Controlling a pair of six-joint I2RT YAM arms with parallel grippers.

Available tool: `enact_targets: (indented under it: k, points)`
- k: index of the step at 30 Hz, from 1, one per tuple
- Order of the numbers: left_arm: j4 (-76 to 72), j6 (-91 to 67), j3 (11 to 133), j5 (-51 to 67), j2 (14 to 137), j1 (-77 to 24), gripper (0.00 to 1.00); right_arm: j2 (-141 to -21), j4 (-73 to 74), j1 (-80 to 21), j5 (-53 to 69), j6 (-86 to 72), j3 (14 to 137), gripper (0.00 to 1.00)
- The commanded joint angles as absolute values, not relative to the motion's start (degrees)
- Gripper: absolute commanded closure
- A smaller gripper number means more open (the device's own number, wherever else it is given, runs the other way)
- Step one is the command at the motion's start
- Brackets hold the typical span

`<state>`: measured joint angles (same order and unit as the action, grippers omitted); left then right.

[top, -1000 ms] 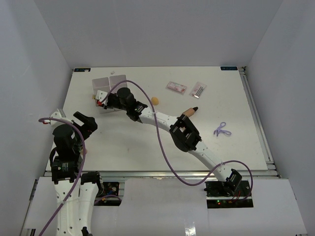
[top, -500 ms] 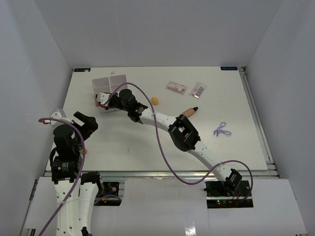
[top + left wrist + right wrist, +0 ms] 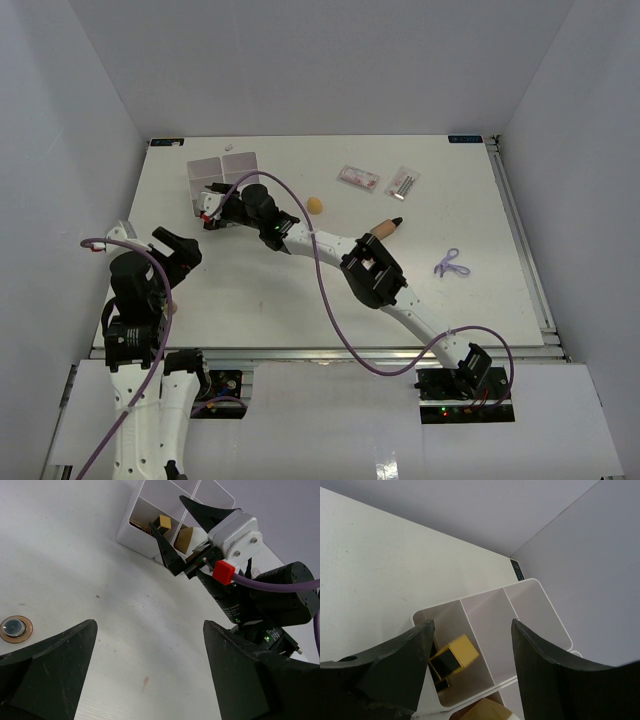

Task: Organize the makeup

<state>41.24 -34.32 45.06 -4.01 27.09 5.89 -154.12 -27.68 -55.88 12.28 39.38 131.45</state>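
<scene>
The lipstick (image 3: 451, 660) lies in a near compartment of the white box (image 3: 530, 610). The right gripper (image 3: 470, 630) has just spread its jaws above it and seems to have let go. The left gripper (image 3: 150, 630) hangs wide and empty. A sponge (image 3: 315, 205), a bottle (image 3: 383, 227) and packets (image 3: 357, 178) remain outside.

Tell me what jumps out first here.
The right arm stretches across the table, its end effector open over the white compartmented box at the far left, with a black-and-gold lipstick tube lying in the compartment below. Loose makeup lies mid-table: a small egg-shaped sponge, a tan bottle and two clear packets.
</scene>
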Motion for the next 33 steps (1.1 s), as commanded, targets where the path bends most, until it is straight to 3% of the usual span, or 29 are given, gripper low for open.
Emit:
enact_targets:
  k: [1, 4, 8, 13, 17, 23, 28, 33]
  points:
    - [42.4, -35.6, 46.5, -2.6, 27.5, 5.7, 0.02, -151.7, -31.0, -55.6, 11.8, 38.1, 131.7, 0.27]
    - [42.3, -36.0, 46.4, -1.6, 27.8, 5.7, 0.02, -148.1, -27.5, -55.6, 12.0, 35.9, 132.2, 0.25]
    - [40.8, -35.8, 44.9, 3.2, 28.2, 5.7, 0.02, -140.2, -14.9, -54.8, 18.5, 32.4, 134.1, 0.15]
    - [39.3, -35.9, 42.5, 10.4, 29.2, 5.6, 0.02, -127.8, 8.2, -51.3, 38.0, 28.9, 130.8, 0.11]
    - [37.3, -37.3, 40.1, 16.3, 29.4, 5.6, 0.03, -114.9, 19.4, -47.3, 51.2, 31.7, 116.5, 0.1]
    - [36.2, -40.6, 37.0, 22.1, 32.7, 5.5, 0.04, -93.9, 33.3, -42.5, 53.1, 40.1, 91.0, 0.08]
    - [35.8, -40.4, 37.0, 23.9, 38.8, 5.5, 0.03, -82.6, 30.5, -37.8, 53.6, 35.6, 70.8, 0.04]
    - [35.3, -37.8, 37.4, 26.7, 41.8, 4.8, 0.03, -69.4, 21.4, -23.6, 55.9, 28.7, 56.9, 0.02]
